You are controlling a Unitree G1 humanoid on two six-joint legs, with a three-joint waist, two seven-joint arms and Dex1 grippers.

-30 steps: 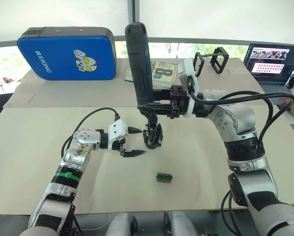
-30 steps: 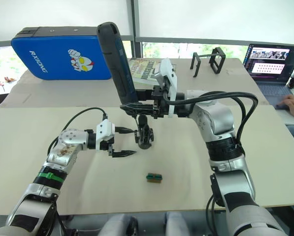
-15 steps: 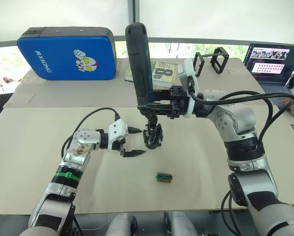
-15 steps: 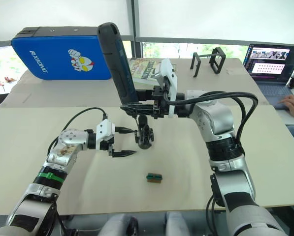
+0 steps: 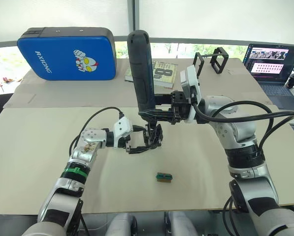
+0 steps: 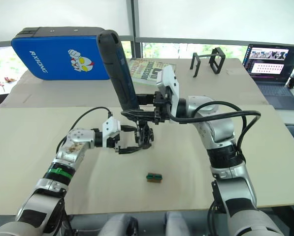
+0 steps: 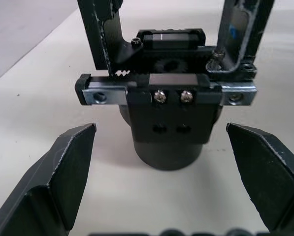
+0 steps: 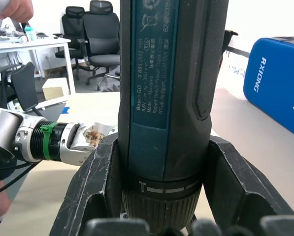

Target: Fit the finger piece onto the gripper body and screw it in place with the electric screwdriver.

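Note:
The gripper body [image 5: 153, 137] stands on the table on its round base [image 7: 166, 150], with a screwed rail and black uprights on top. I cannot tell the finger piece apart from these uprights. My left gripper [image 5: 143, 140] is open, one finger [image 7: 58, 172] on each side of the base with a gap between them and it. Above, my right gripper [image 5: 156, 109] is shut on the electric screwdriver [image 5: 142, 69], a dark cylinder held upright with its lower end just over the gripper body. The wrist view shows its barrel [image 8: 166, 88] between the fingers.
A small green and black block [image 5: 163, 177] lies in front of the gripper body. At the back stand a blue case [image 5: 68, 53], a book [image 5: 162, 72] and a black wire-frame stand [image 5: 212, 59]. A laptop [image 5: 271, 61] sits at the far right.
My left gripper has moved right, and its open fingers now straddle the gripper body. The right arm has shifted slightly, still holding the screwdriver over the body.

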